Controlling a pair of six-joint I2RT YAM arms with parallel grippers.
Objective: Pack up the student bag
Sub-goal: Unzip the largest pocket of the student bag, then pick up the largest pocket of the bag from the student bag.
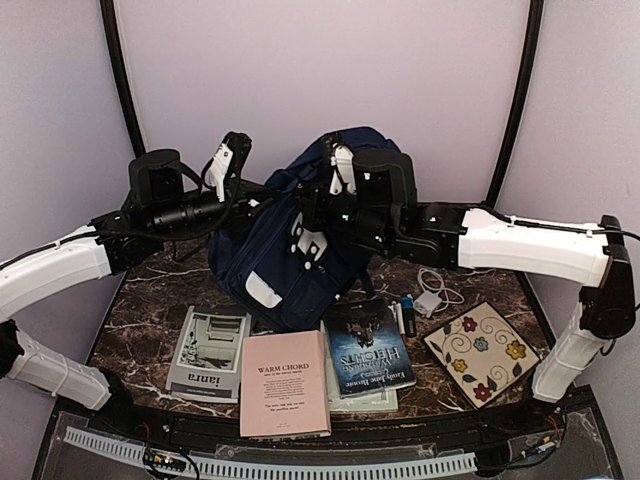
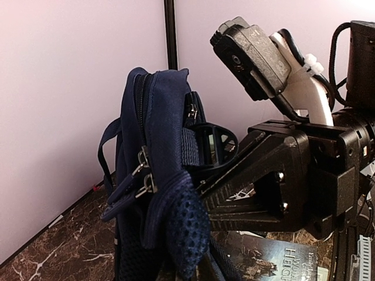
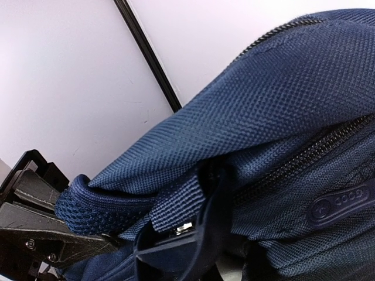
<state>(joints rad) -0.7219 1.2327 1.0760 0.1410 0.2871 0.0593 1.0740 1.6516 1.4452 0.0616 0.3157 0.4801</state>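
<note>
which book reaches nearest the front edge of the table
The pale pink "Warm Chord" paperback book in the middle; the grey-white book to its left and the dark blue "Heights" book to its right lie farther back.

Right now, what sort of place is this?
Probably a robot test booth rather than a real study. Plain pale walls with black frame poles close in a marble-patterned table. The left arm and right arm reach over it, and a backpack and books look staged there.
</note>
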